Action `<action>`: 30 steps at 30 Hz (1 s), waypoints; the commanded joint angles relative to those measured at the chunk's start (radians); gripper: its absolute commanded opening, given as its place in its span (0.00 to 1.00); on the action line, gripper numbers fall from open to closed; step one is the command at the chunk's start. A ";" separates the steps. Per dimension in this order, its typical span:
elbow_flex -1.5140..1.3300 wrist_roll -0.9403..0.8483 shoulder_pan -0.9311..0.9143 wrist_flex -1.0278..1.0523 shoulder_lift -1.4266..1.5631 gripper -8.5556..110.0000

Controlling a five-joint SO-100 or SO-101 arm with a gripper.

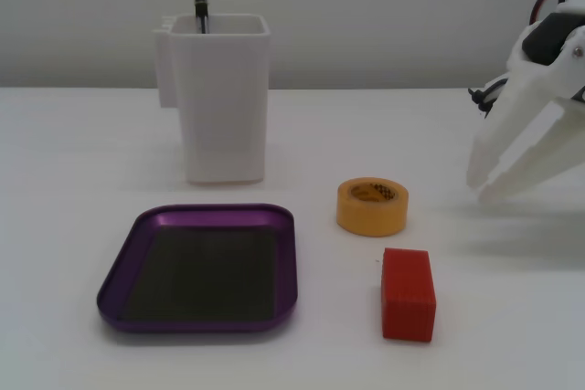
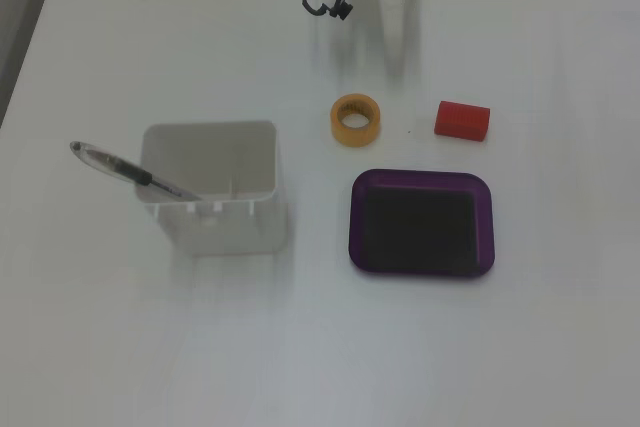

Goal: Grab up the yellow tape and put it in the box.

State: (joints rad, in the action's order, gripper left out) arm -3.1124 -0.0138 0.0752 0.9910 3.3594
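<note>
Fixed view from table height: my pincer (image 1: 482, 184) hangs at the right edge, white fingers angled down-left, tips together, nothing between them. It is above the table, well apart from the yellow tape (image 1: 372, 206).

The tape lies flat on the white table (image 1: 82, 180), hollow centre up, near the middle. Just beside it, nearer the camera and slightly right, a red block (image 1: 408, 294). Left of both, the box (image 1: 201, 267), purple rim, dark bottom, nothing in it. Behind the box, a tall white container (image 1: 222, 98) with a pen sticking up out of it.

Fixed view from above: here my pincer (image 2: 397, 62) enters from the far edge as one pale shape, and I cannot tell the gap from this angle. This view shows the layout plainly: tape (image 2: 356, 119) closest to my fingertips, block (image 2: 462, 120) to its right, box (image 2: 421, 223) nearer than both, container (image 2: 210, 187) off to the left. The pen (image 2: 130, 173) leans out over the container's left rim.
</note>
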 commanded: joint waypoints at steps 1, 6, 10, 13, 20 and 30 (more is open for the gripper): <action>0.179 -0.005 -0.011 -0.023 0.097 0.07; 0.183 -0.003 -0.011 -0.029 0.095 0.07; 0.221 -0.005 -0.011 -0.025 0.094 0.07; 0.244 -0.005 -0.011 -0.037 0.077 0.07; 0.463 -0.005 -0.002 -0.038 -0.321 0.07; 1.002 -0.008 -0.009 0.121 -1.250 0.22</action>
State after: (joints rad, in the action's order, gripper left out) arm -2.2749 -0.0153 0.0614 1.0477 2.3547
